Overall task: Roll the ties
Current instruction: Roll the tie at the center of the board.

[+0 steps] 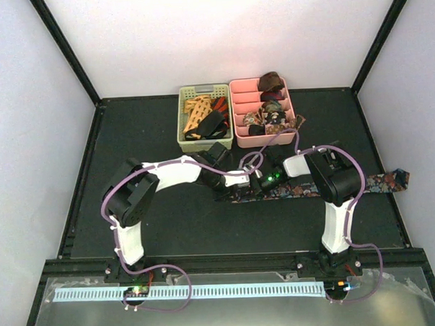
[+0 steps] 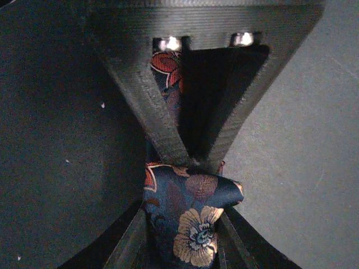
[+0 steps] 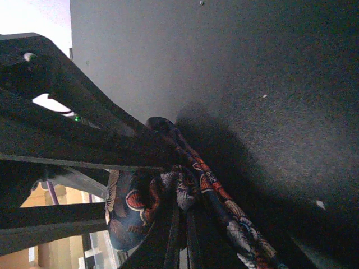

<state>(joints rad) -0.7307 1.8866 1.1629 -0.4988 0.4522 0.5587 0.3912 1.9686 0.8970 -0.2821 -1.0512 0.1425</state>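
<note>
A long navy floral tie (image 1: 305, 189) lies across the table towards the right wall. Its left end is folded into a small bundle where both grippers meet. My left gripper (image 1: 237, 179) is shut on that bundle; in the left wrist view the gripper (image 2: 185, 246) holds the tie (image 2: 193, 221) between its fingers. My right gripper (image 1: 260, 180) comes in from the opposite side. In the right wrist view the gripper (image 3: 183, 227) has its fingers nearly together, pinched on the tie (image 3: 227, 210). Its closed fingers also show in the left wrist view (image 2: 196, 159), touching the fold.
A pale green slatted basket (image 1: 182, 139) at the back holds orange lattice, black and red ties. Next to it a pink divided tray (image 1: 236, 130) holds several rolled coils. Walls enclose the dark mat (image 1: 169, 223) on three sides.
</note>
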